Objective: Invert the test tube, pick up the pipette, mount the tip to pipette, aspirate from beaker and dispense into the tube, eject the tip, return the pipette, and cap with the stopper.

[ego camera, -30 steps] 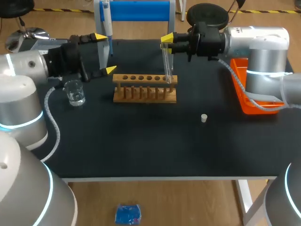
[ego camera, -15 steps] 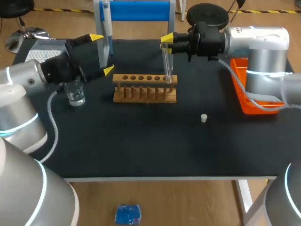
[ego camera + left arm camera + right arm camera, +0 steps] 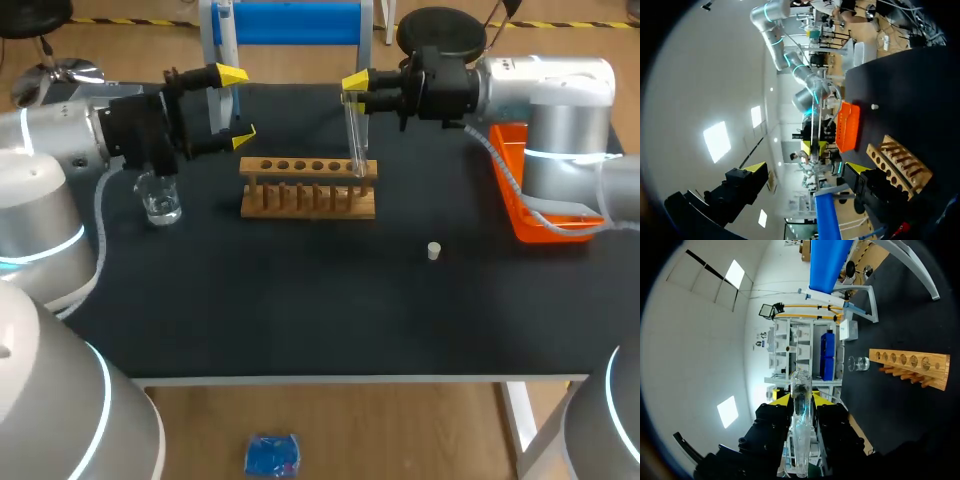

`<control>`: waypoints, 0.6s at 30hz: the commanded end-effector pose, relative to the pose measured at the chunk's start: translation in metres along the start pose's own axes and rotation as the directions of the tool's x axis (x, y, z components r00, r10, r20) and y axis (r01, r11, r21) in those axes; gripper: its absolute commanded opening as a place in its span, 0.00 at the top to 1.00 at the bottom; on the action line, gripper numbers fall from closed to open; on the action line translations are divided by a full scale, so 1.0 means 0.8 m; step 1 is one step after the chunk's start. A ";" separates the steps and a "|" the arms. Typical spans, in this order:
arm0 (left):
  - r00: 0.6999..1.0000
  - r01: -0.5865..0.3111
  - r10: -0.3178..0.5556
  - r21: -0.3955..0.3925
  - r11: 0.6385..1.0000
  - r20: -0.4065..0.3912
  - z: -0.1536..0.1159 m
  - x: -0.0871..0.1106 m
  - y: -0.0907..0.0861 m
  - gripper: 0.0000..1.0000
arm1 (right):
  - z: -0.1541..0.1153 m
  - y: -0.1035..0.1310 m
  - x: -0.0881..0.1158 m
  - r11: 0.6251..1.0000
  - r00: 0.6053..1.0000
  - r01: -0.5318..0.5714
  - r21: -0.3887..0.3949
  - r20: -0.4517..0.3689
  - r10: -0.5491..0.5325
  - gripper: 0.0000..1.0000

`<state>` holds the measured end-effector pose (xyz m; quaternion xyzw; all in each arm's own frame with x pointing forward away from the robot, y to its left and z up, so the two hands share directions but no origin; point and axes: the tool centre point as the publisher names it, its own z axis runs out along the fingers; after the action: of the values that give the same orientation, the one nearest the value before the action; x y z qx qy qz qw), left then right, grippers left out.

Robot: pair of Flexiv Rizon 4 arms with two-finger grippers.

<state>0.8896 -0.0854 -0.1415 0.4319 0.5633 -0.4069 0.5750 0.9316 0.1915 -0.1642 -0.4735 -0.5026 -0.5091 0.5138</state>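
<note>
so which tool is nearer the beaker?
Left. The left tool hangs open above the beaker, on its rack side; the right tool holds the test tube over the rack's other end.

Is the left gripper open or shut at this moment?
Open. On the left gripper the two yellow tips stand wide apart.

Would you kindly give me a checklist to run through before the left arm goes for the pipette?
1. The left gripper is open and empty: ok.
2. The pipette hangs on its stand, untouched: ok.
3. The right gripper is shut on the test tube: ok.
4. The tube's lower end is seated in the rack: cannot tell.
5. The beaker is upright and clear of the left arm: ok.
6. The stopper lies free, apart from the rack: ok.
</note>
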 end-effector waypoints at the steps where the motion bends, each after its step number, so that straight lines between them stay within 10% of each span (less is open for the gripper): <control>1: 0.936 -0.278 0.287 0.072 0.958 -0.204 0.017 0.001 -0.010 0.00 | -0.001 0.000 0.000 1.000 1.000 0.001 0.000 0.001 -0.001 1.00; 18: 0.985 -0.062 0.070 0.051 0.997 -0.158 0.056 0.020 -0.059 0.00 | -0.001 0.000 0.000 1.000 1.000 0.001 0.000 0.001 -0.001 1.00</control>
<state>0.8666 -0.1307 -0.1618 0.5029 0.5762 -0.3729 0.5254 0.9315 0.1916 -0.1642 -0.4735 -0.5026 -0.5090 0.5139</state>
